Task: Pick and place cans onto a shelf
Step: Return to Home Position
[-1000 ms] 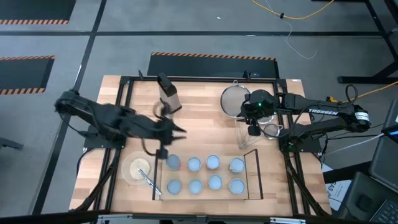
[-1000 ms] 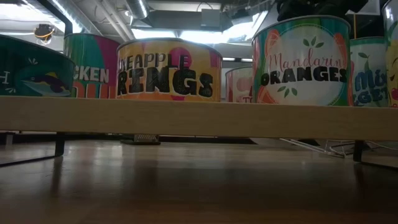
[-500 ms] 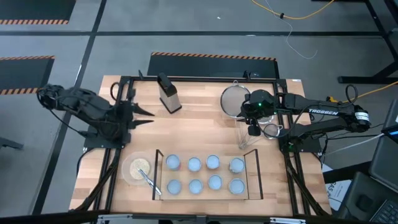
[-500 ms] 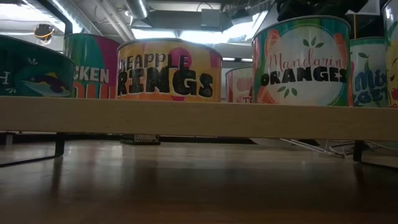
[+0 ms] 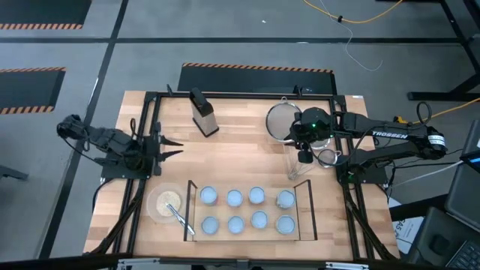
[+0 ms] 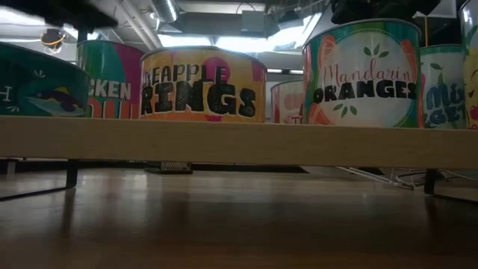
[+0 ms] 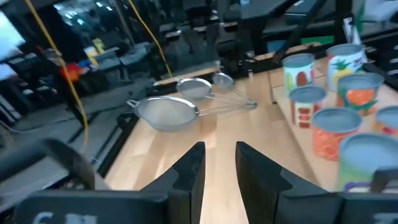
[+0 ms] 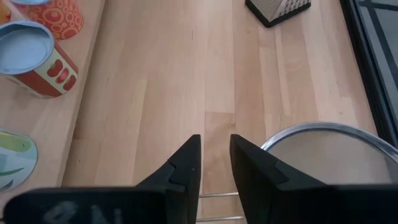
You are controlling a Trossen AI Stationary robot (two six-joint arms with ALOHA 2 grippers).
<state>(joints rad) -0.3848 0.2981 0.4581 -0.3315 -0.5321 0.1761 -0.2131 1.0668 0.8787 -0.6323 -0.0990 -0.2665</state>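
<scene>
Count at the near edge of the table [image 5: 240, 161]: one shelf [image 5: 271, 211], eight cans [image 5: 234, 198]. The shelf is a low light-wood board with thin black uprights at its two short ends. Its long axis runs side to side, parallel to that edge.

The cans stand on the board in two rows of four. All are upright, axes vertical, with round pale blue-silver tops facing up. From table height their sides show bright printed labels:
- a teal one at the left end
- a yellow "Pineapple Rings" can [image 6: 203, 84]
- a "Mandarin Oranges" can [image 6: 364, 72] with a white panel edged in green and orange

More cans show in the gaps behind.

Just beside the shelf's left end is one pale bowl [image 5: 159, 201] with one utensil [image 5: 178, 217] resting in it.

There are two grippers at mid-table depth. The left gripper [image 5: 181, 148] hangs over the table's left edge, well apart from the shelf. Its fingers point across toward the right, a narrow gap between them, nothing held. The right gripper [image 8: 216, 140] sits behind the shelf's right part, aimed down at bare wood. Its fingers are also narrowly parted and empty.

Farther back, three wire-mesh strainers [image 7: 165, 115] of stepped size lie on the right side, near the right arm. One grater [image 5: 203, 112] sits toward the far left.
</scene>
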